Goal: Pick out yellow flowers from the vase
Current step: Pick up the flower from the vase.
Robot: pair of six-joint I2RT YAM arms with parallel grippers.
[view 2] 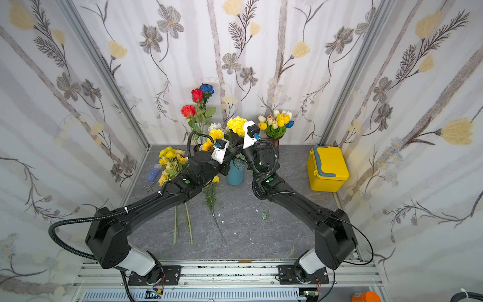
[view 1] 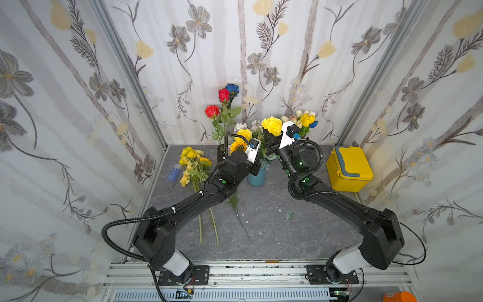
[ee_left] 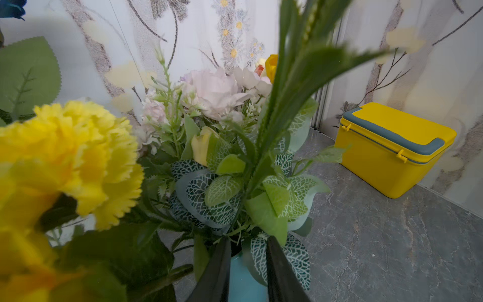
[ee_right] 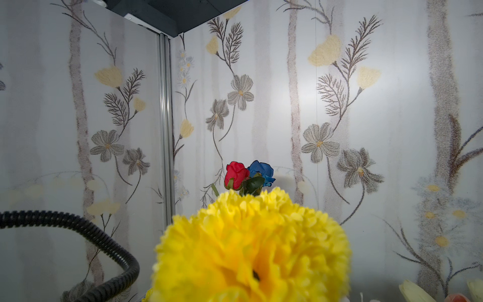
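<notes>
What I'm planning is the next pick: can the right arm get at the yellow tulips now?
Probably not yet: the right pincer seems occupied, holding up a yellow carnation. The yellow tulips stand close by, their tops uncovered, so once freed, likely yes.

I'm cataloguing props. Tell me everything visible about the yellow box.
The yellow box looks like glossy plastic with rounded corners. Its lid is shut, edged by a grey-blue band, with yellow clasps at the seam. It stands upright on the grey table, close to the wall on the right arm's side; nothing rests on it.
</notes>
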